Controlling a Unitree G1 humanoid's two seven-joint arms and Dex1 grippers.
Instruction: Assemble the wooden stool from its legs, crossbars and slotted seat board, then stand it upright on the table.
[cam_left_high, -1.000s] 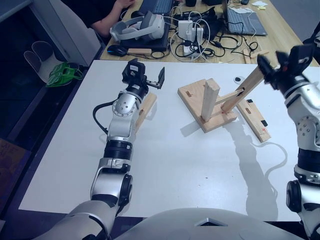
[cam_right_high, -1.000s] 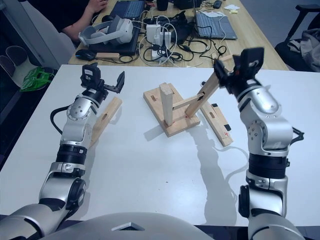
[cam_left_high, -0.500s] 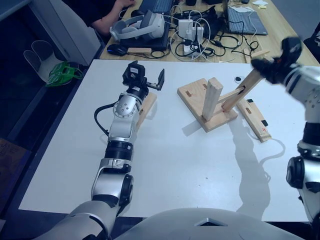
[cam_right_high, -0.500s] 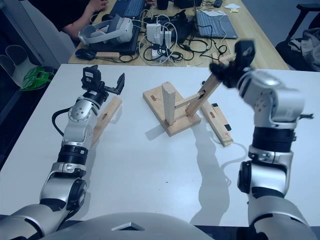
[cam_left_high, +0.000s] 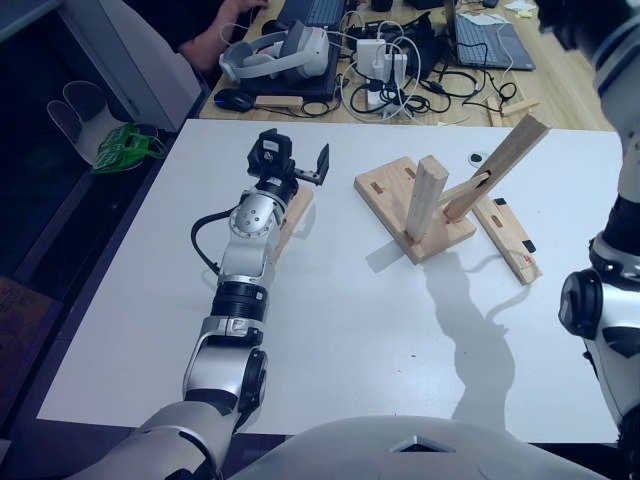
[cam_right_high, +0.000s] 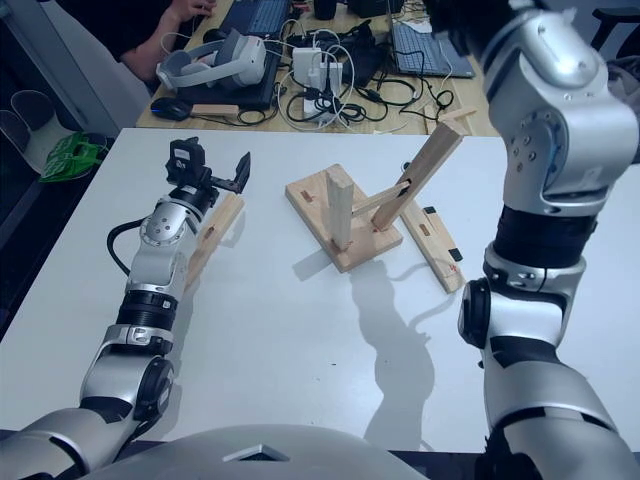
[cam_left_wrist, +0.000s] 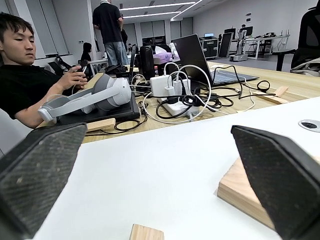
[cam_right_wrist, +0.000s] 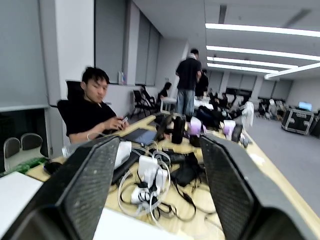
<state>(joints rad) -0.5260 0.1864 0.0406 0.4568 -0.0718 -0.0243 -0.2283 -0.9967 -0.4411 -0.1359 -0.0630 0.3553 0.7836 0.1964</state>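
The left claw (cam_left_high: 300, 167) gapes wide well above the far end of a loose leg (cam_left_high: 291, 215) lying on the table (cam_left_high: 330, 320); it does not touch the wood. The right claw (cam_right_wrist: 160, 195) is up high, fingers partly open, nothing between them. The seat board (cam_left_high: 382, 190) lies mid-table with an upright leg (cam_left_high: 426, 195) set in it. A crossbar (cam_left_high: 460, 190) joins that to a tilted leg (cam_left_high: 500, 165). A fourth leg (cam_left_high: 508, 242) lies flat beside the board.
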